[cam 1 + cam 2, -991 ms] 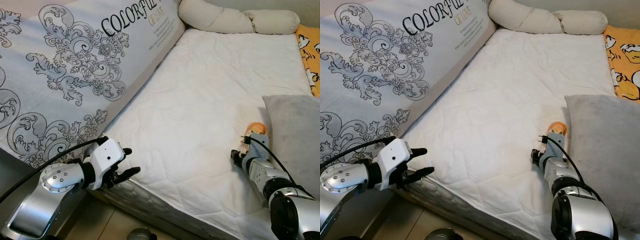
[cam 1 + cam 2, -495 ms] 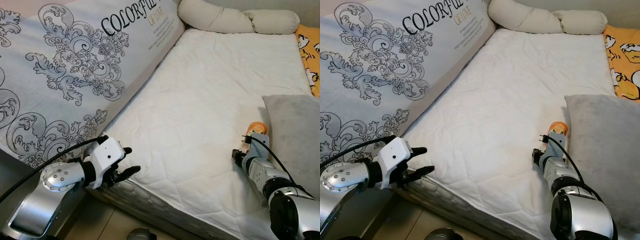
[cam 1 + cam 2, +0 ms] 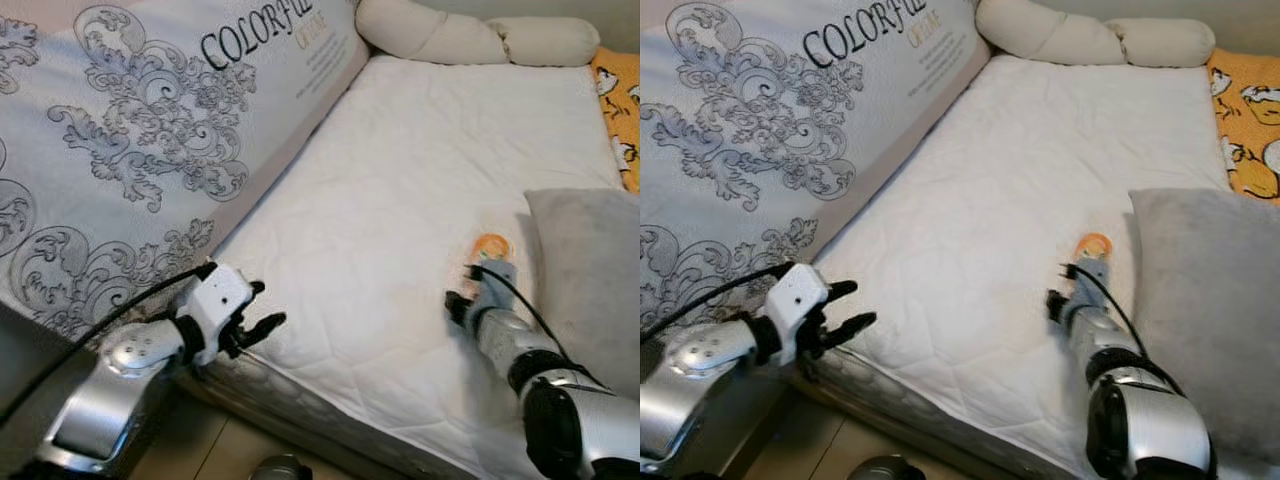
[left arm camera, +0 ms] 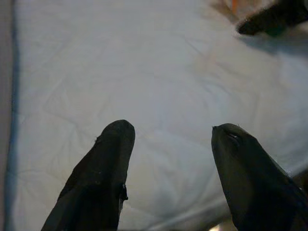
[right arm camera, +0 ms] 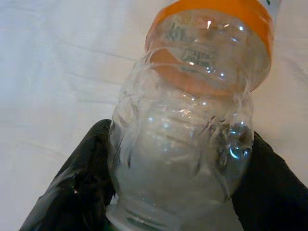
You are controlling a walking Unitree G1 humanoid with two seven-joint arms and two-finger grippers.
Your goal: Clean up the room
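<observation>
Right, my right claw (image 5: 178, 192) is clamped on a clear plastic bottle (image 5: 185, 120) with an orange label, one black finger (image 5: 77, 183) pressed to each side of the crumpled body near the neck. From the head camera I see the bottle (image 3: 490, 250) low over the white mattress (image 3: 400, 180), just beside the grey pillow (image 3: 590, 270); I cannot tell whether it touches the mattress. The right arm reaches in from the lower right.

My left claw (image 3: 257, 308) is spread wide and holding nothing, hovering at the near edge of the mattress, well apart from the bottle. Through its wrist camera I see both fingertips (image 4: 113, 144) pointing across the quilted white surface.

Along the left side of the bed stands a pale padded panel (image 3: 150, 150) printed with grey scrollwork and the word "COLORFUL". At the far end lies a long cream bolster (image 3: 470, 35), and an orange patterned cloth (image 3: 620, 110) lies at the far right.
</observation>
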